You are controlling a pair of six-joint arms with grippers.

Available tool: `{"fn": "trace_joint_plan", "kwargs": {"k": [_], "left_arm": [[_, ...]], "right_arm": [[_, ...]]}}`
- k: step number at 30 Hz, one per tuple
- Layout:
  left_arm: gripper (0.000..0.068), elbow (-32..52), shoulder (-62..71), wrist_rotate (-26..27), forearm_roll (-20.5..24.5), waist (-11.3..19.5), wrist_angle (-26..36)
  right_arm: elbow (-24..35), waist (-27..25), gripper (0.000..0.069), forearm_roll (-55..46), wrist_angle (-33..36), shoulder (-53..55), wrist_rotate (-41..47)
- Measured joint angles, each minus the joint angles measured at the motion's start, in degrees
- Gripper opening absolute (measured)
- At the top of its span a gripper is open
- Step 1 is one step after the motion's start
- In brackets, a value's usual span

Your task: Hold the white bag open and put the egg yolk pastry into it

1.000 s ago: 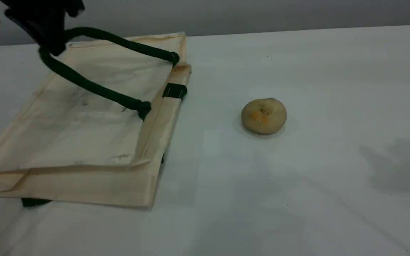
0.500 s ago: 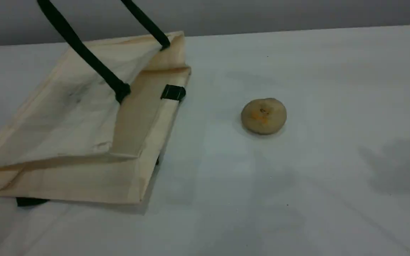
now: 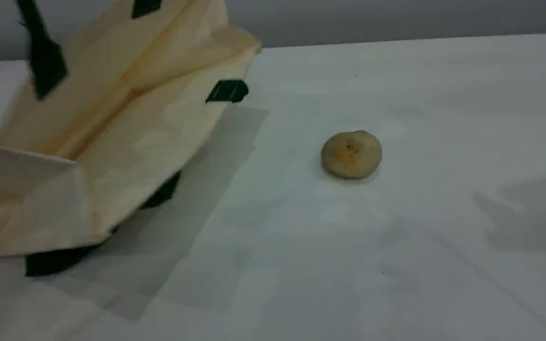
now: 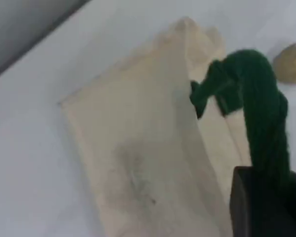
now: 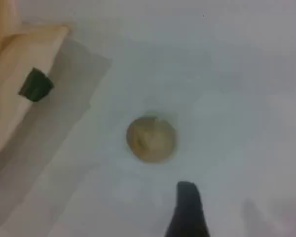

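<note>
The white bag hangs tilted at the table's left, its upper side pulled up and its lower corner resting on the table. In the left wrist view the bag lies below my left gripper, which is shut on a dark green rope handle. That handle runs out of the top of the scene view, where neither arm shows. The egg yolk pastry sits alone on the table, right of the bag. My right gripper hovers open well away from the pastry, holding nothing.
The second green handle pokes out from under the bag, and a green tab marks its right edge. The white table stretches right and forward of the pastry. A grey wall runs behind the table.
The left gripper has risen out of the scene view with the handle, lifting the bag's upper side so the flat bag tilts up. The pastry has not moved.
</note>
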Motion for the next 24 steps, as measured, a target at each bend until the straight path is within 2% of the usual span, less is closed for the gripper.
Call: {"fn": "trace_joint_plan", "kwargs": {"k": [7,11,24], "left_arm": [[0.0096,0.0,-4.4,4.3,-5.7,0.0,0.0],[0.0096,0.0,-4.7,4.2,-5.7,0.0,-0.1],[0.0096,0.0,-4.6,3.5,-4.8,0.0,-0.2]], "right_arm": [[0.0,7.1,0.0493,-0.1,0.2,1.0,-3.3],[0.0,9.2,0.0493,-0.1,0.0,3.5,-3.4],[0.0,9.3,0.0493,2.5,-4.9,16.3,-4.2]]}}
